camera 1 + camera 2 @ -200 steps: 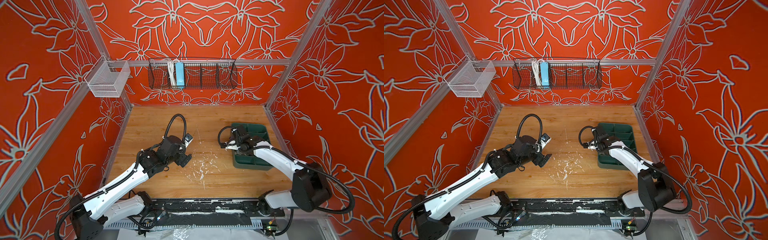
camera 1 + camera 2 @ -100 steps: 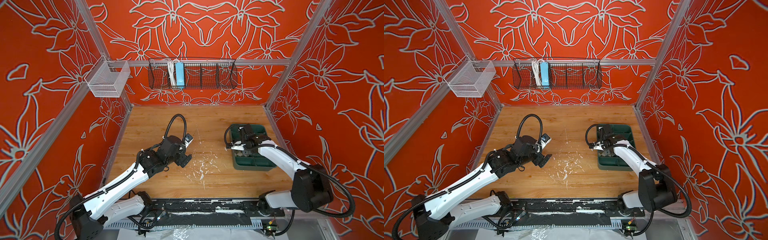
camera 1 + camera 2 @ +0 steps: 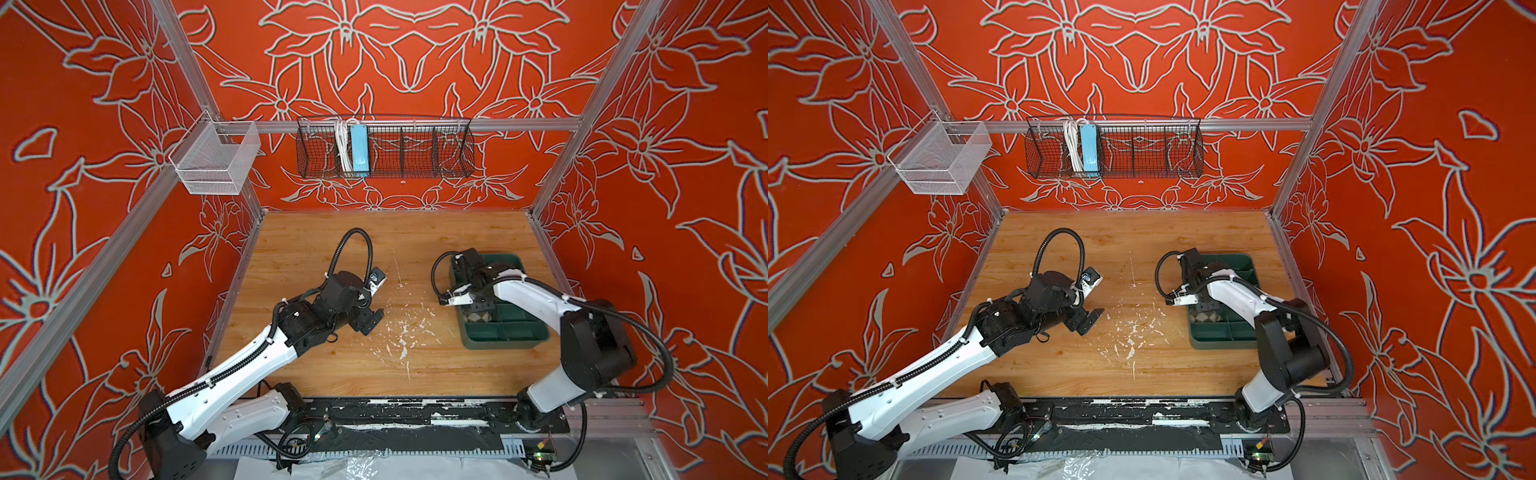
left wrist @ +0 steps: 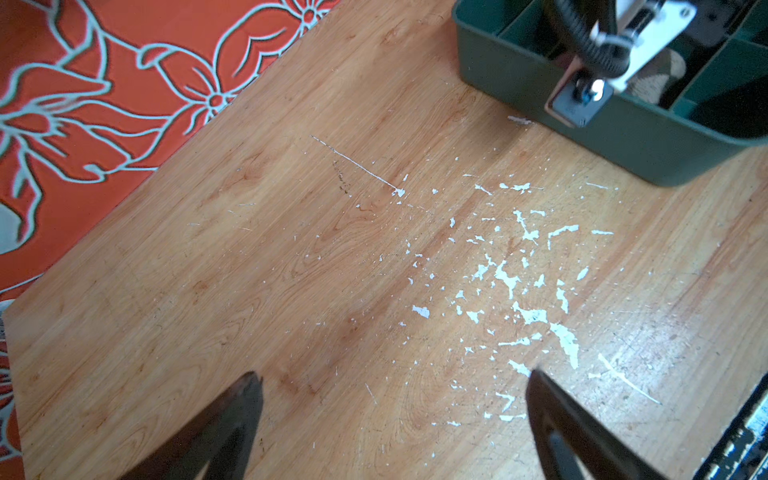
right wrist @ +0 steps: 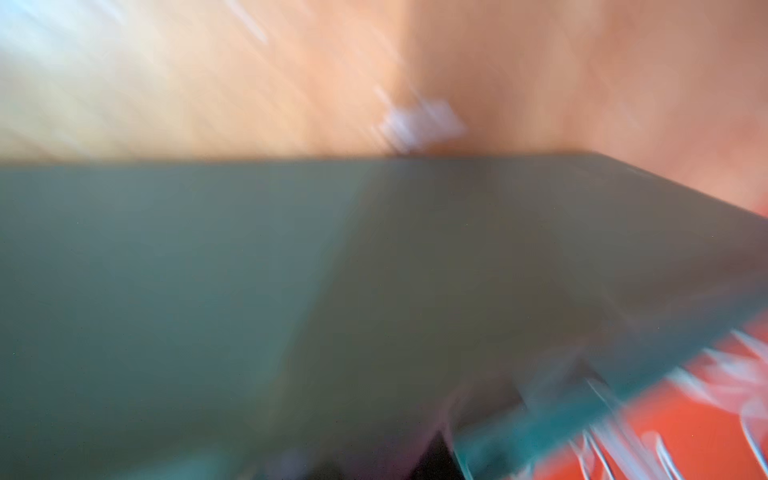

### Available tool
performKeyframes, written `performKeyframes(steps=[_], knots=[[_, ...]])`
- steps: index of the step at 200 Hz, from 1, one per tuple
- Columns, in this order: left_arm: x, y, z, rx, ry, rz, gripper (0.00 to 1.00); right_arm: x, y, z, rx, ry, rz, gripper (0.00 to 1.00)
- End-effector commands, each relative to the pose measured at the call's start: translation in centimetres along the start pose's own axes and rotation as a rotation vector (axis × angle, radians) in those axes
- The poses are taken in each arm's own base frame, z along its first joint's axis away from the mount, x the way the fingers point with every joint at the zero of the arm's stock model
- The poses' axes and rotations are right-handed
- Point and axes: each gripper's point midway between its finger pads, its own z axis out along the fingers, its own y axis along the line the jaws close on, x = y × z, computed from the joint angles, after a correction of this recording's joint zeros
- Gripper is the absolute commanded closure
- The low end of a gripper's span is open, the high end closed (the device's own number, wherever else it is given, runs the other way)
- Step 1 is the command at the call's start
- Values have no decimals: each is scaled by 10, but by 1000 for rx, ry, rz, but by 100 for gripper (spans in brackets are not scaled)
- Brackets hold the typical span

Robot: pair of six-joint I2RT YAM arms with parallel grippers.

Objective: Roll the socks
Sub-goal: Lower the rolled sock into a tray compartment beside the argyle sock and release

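Wood-grain table floors the red, flower-patterned cell in both top views. Just off its centre toward 8 o'clock, the left gripper hangs over bare wood, its jaws spread wide with nothing between them. White flecks scar the board from the centre toward 6 o'clock. At 3 o'clock sits the green tray, split into compartments, and the right gripper is lowered into its left-hand column. Right under that gripper lies the argyle sock, a beige bundle with brown diamonds, in the compartment just behind the nearest left one. Gripper and sock appear to meet, but whether the jaws are clamped on the sock cannot be told. On the back wall at 12 o'clock hangs a black wire basket. A white mesh basket hangs at 10 o'clock.

From the left wrist, two dark fingertips stand far apart above the flecked wood, holding nothing. A corner of the green tray shows beyond them with the right arm reaching into it, and a patch of the beige sock shows beside that arm.

From the right wrist everything is smeared by blur. Only a green tray wall, pale wood past it and the red patterned cell wall at lower right can be made out, with neither jaws nor sock readable.
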Motion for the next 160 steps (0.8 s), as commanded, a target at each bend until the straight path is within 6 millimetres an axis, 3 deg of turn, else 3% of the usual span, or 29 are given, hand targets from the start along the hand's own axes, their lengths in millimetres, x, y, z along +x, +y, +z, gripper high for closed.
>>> performKeyframes(steps=[1,48,68,89,113,160], knots=[[-1,1,-6,-1,-6,4,3,-35,46,1,-239,-90,-23,100],[1,3,-5,-20,1,10,3,-97,41,-14,-370,-200,-29,100],[1,5,-5,-30,4,13,3,-108,30,-19,-362,-239,-16,100],[2,8,-4,-46,7,13,3,-113,23,-11,-332,-248,-11,100],[-1,17,-6,-97,-3,-6,3,-132,14,-4,-321,-322,58,100],[-28,54,-57,-270,-209,-97,3,-195,-28,-10,-268,-476,180,85]])
